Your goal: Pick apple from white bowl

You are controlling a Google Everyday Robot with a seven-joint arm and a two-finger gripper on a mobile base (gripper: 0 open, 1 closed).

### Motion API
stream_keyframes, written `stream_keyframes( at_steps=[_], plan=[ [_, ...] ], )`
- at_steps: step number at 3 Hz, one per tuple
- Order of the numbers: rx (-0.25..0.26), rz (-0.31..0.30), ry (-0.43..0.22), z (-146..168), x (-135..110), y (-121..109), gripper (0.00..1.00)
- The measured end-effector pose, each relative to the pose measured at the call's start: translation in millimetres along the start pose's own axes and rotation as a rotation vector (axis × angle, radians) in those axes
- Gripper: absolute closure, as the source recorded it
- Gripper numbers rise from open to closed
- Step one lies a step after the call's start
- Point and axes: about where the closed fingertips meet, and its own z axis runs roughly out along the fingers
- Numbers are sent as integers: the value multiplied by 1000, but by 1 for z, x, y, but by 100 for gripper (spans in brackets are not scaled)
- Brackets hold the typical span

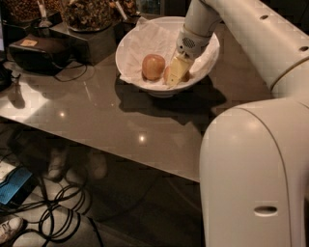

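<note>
- Inside the white bowl (137, 83), a bit left of the middle, sits the apple (153, 66). It's pale with a soft reddish blush, resting on the crumpled white paper (145, 36), and its top and left side are open.
- Just to its right the pincer (176, 73) is down in the bowl, close beside the apple. Can't tell if it's touching it, or if it's wide or narrow.
- A darker fruit (187, 76) peeks out from behind the pincer, mostly hidden, so that side of the apple is crowded.
- The white arm (231, 24) comes in from the upper right and crosses the bowl's far right rim.
- The bowl stands upright on the grey glossy desk (96, 120), toward the back. A broad stretch of desk lies between it and the near edge, which runs diagonally down toward the right.
- Behind and left of the bowl, near its rim but apart from it, are containers of brownish nutty stuff (89, 12) on a dark block (84, 43), so it's tight that way.
- Farther left is a dark box (36, 53) with a small tan label (28, 42), too small to read. A cord trails off it across the desk.
- The robot's big white body (251, 183) fills the lower right, covering that end of the desk.
- Down on the floor are tangled cables (48, 217), something blue (14, 185) and a shoe (9, 230).
</note>
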Motion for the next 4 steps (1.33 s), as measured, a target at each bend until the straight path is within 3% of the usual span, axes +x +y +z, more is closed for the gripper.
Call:
stream_keyframes(
  at_steps=[2,3,4],
  plan=[
    [0,0,0,0,0,0,88],
    [16,-20,-18,-4,-3,3,100],
    [43,-68,-54,-29,2,23,100]
  ],
)
